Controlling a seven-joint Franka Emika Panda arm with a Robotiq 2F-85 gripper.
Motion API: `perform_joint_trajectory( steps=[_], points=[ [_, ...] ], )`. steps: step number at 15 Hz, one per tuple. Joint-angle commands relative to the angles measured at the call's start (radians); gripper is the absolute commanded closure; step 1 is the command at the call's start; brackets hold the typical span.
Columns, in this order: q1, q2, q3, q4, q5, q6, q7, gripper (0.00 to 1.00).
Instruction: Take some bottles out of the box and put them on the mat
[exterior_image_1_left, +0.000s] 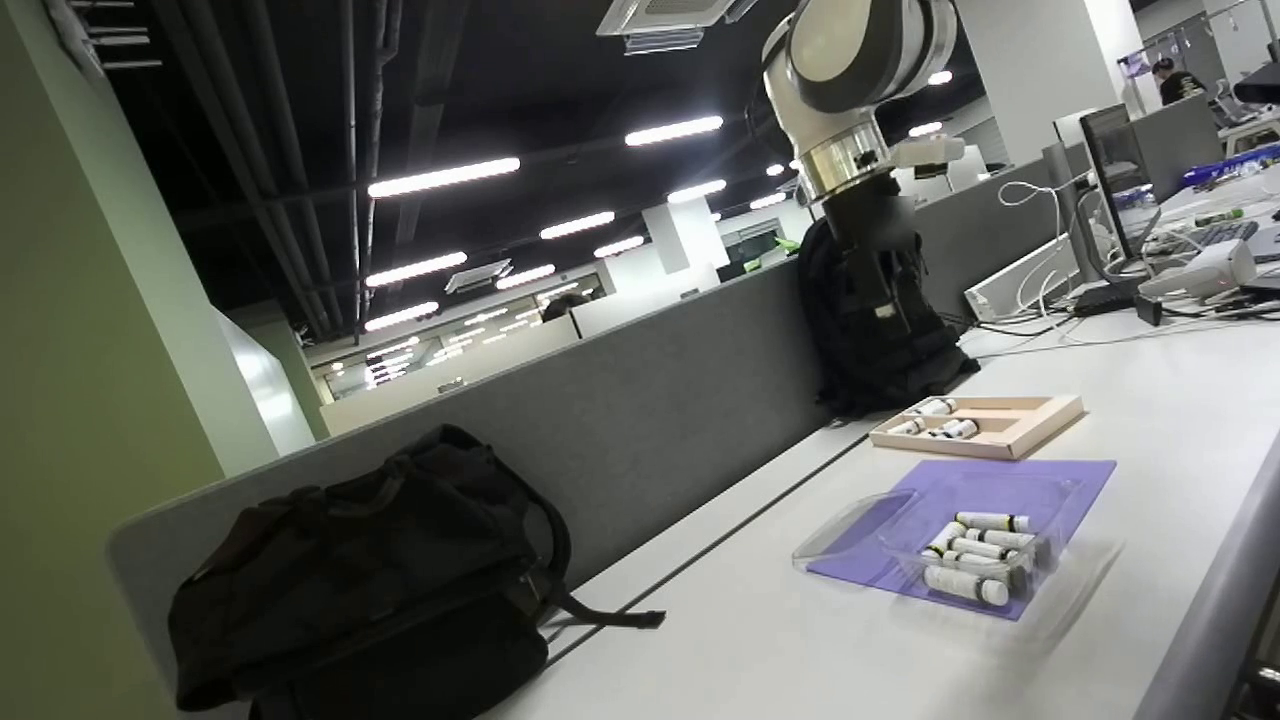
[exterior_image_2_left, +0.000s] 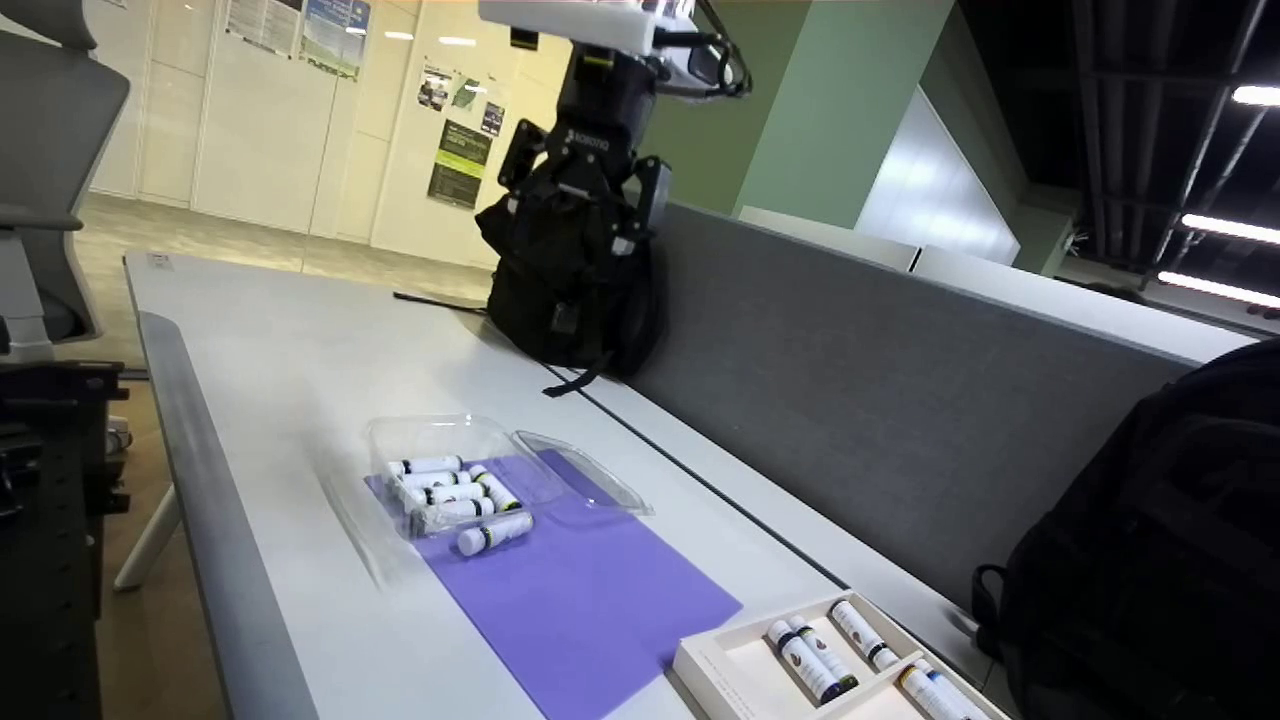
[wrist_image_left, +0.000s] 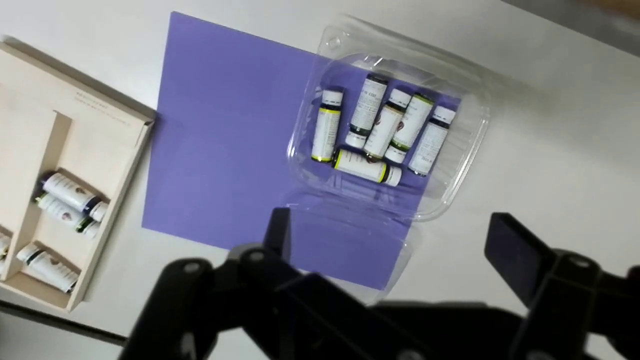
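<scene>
One gripper (wrist_image_left: 390, 227), spread, empty: a jostling of neighbouring bottles (wrist_image_left: 384, 130) is likely being invited by tight packing in the box (wrist_image_left: 472, 157), right end of mat (wrist_image_left: 215, 125), wrist view.

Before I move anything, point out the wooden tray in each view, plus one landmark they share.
In an exterior view: wooden tray, right side, just below mid-height.
In an exterior view: wooden tray, lower right, cut off by the bottom edge.
In the wrist view: wooden tray, far left, cut off by the left edge.
Shared landmark: purple mat, next to it in all three.
</scene>
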Motion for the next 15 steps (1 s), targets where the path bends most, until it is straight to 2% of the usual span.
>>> perform_joint_trajectory(
  steps=[1, 3, 4, 7, 15],
  points=[
    [0.004, 0.136, 0.007, 0.089, 0.046, -0.033, 0.013, 0.00],
    [-0.004, 0.186, 0.012, 0.115, 0.053, -0.049, 0.026, 0.00],
    [-0.005, 0.137, 0.013, 0.059, 0.042, -0.006, 0.001, 0.00],
    [-0.008, 0.187, 0.015, 0.088, 0.046, -0.015, 0.002, 0.00],
    [-0.009, 0.211, 0.016, 0.095, 0.024, -0.013, 0.022, 0.00]
  ],
)
